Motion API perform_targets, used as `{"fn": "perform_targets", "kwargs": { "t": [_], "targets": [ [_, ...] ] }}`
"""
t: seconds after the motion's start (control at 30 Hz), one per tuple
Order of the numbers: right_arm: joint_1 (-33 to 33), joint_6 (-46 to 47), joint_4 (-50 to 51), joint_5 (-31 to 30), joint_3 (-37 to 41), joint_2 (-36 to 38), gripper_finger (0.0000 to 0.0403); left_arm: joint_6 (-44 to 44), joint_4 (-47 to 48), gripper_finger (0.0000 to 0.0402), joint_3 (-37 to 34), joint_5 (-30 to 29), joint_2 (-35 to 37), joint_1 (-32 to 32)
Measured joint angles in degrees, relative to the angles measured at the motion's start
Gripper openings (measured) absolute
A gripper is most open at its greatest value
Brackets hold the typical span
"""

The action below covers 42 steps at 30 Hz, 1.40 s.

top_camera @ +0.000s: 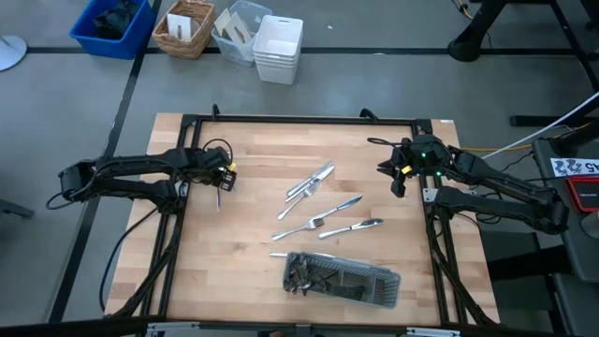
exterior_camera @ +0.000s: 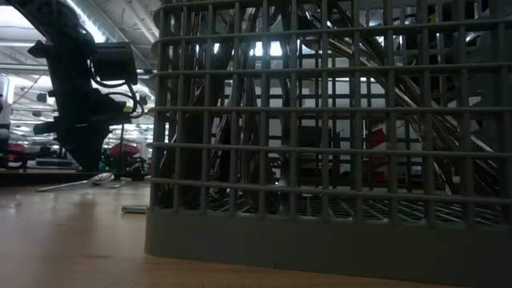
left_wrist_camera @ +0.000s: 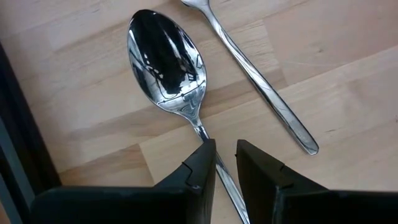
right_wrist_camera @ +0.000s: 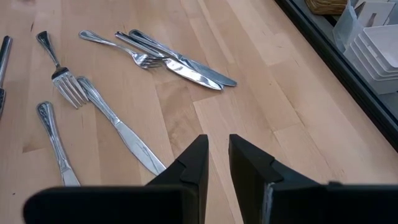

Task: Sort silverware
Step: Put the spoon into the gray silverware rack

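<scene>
A spoon (left_wrist_camera: 166, 68) lay at the table's (top_camera: 243, 271) nine o'clock edge, its handle not yet pinched by the nearly closed left hand (left_wrist_camera: 225, 163). Once it is gripped, lift straight, keeping it level. The right hand (right_wrist_camera: 216, 163), at three o'clock, gripped nothing, narrowly parted.

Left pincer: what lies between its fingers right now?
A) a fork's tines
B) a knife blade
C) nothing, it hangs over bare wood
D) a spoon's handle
D: the left wrist view shows the left pincer with its two fingers on either side of the thin handle of the spoon, whose bowl lies on the table just ahead of them.
</scene>
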<state>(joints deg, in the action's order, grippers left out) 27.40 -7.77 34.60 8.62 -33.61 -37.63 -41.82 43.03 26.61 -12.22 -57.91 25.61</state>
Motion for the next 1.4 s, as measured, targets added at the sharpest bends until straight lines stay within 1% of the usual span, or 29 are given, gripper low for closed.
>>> {"fn": "perform_targets", "kwargs": {
  "t": [0.1, 0.23, 0.4, 0.5, 0.6, 0.7, 0.93, 1.1, 1.4],
  "targets": [
    [0.00, 0.00, 0.02, 0.00, 0.00, 0.00, 0.0065, -0.51, 0.09, 0.0057, 0.00, -0.01, 0.00, 0.00],
    [0.00, 0.02, 0.02, 0.00, 0.00, 0.00, 0.0065, -3.32, 0.62, 0.0057, 0.00, -0.01, 0.00, 0.00],
    [0.00, 0.01, 0.26, 0.00, 0.00, 0.00, 0.0065, -5.91, 5.04, 0.0057, 0.00, -0.49, -0.89, 0.00],
    [0.00, 0.00, 0.50, 0.00, 0.00, 0.00, 0.0065, -6.67, 3.75, 0.0057, 0.00, -0.65, -2.39, 0.00],
    [0.00, 0.00, 0.53, 0.00, 0.00, 0.00, 0.0065, -6.67, 1.95, 0.0057, 0.00, -0.67, -3.68, 0.00],
    [0.00, 0.00, 0.54, 0.00, 0.00, 0.00, 0.0065, -4.83, 0.86, 0.0057, 0.00, -0.67, -3.98, 0.00],
    [0.00, 0.00, 0.54, 0.00, 0.00, 0.00, 0.0065, -2.60, 0.78, 0.0057, 0.00, -0.96, -3.98, 0.00],
    [0.00, 0.00, 0.54, 0.00, 0.00, 0.00, 0.0065, -8.80, -0.06, 0.0056, 0.00, -4.46, -3.98, 0.00],
    [0.00, 0.00, 0.54, 0.00, 0.00, 0.00, 0.0065, -13.22, -0.24, 0.0056, 0.00, -4.44, -4.00, 0.00]
  ]
}}
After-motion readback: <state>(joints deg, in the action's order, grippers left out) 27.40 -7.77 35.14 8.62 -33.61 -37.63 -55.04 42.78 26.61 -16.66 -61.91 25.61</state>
